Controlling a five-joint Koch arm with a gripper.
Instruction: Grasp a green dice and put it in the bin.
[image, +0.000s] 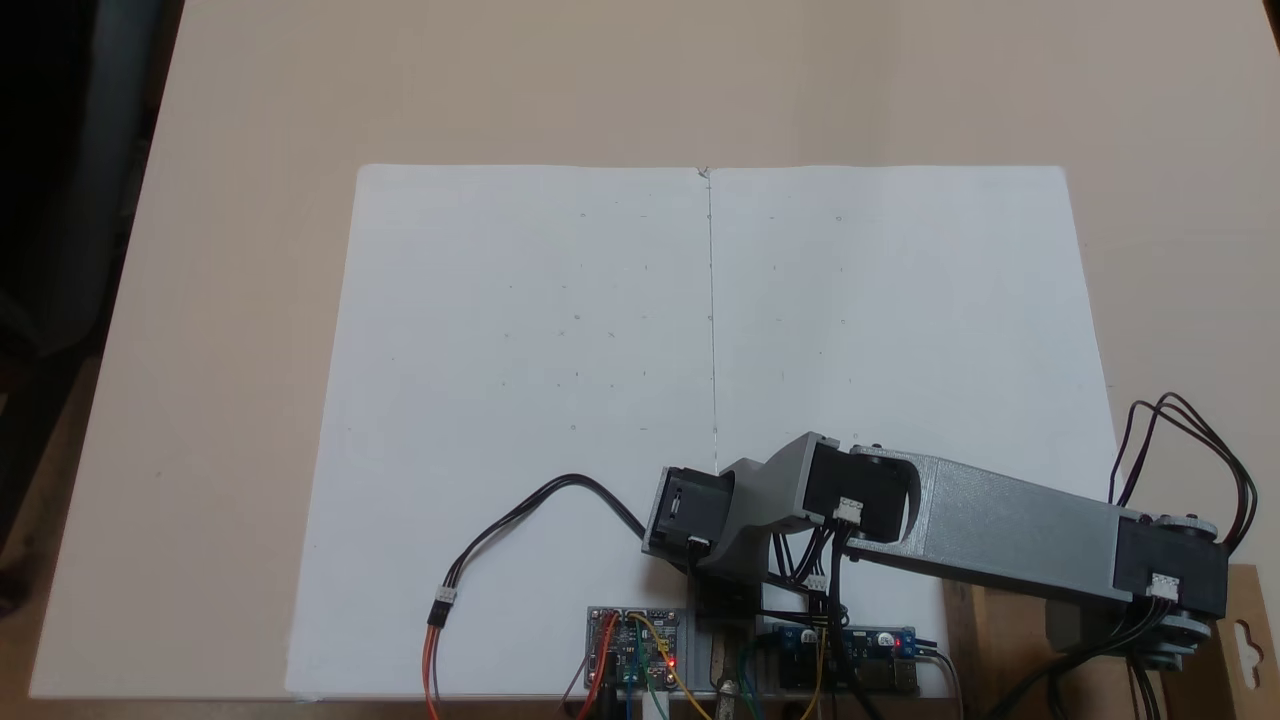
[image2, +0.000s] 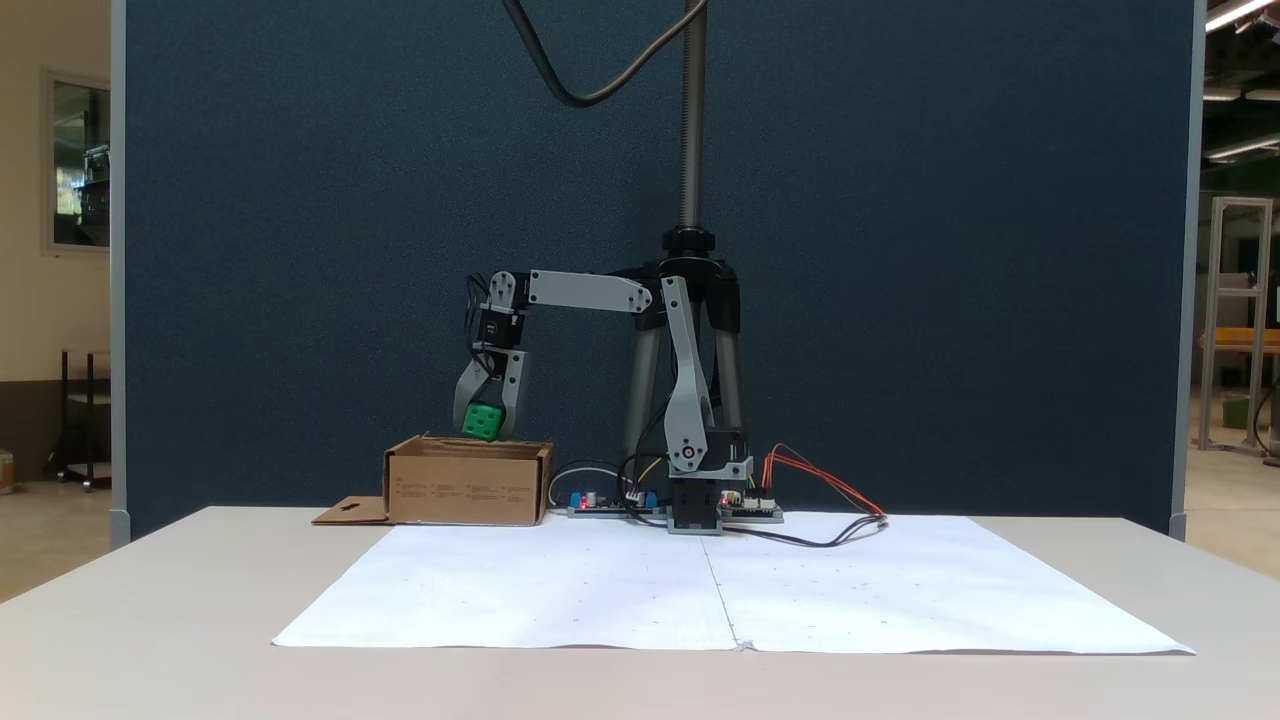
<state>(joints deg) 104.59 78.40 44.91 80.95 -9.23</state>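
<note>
Table (image2: 150, 600) is beige, with a dark blue partition (image2: 900, 250) standing behind it in a fixed view. White paper sheet (image: 520, 400) covers the middle of the table, seam running down its centre. Tripod (image2: 690, 280) stands behind the arm base.

Arm (image2: 590, 292): upper link rises from the base, forearm runs level out to the left in that fixed view, wrist pointing straight down. In the top-down fixed view the same forearm (image: 1010, 530) reaches right, off the paper's edge.

Bin (image2: 468, 486) sits on the table left of the base, far side, just beside the paper; flap with the hang-hole (image: 1245, 640) lies flat on its outer side.

Control boards (image: 636, 647) sit at the arm's foot, red LEDs lit.

Gripper (image2: 486, 428) hangs over the bin, fingers clamped on the green dice (image2: 484, 421). Dice is just above the bin's rim, pips facing the camera, not inside.
</note>
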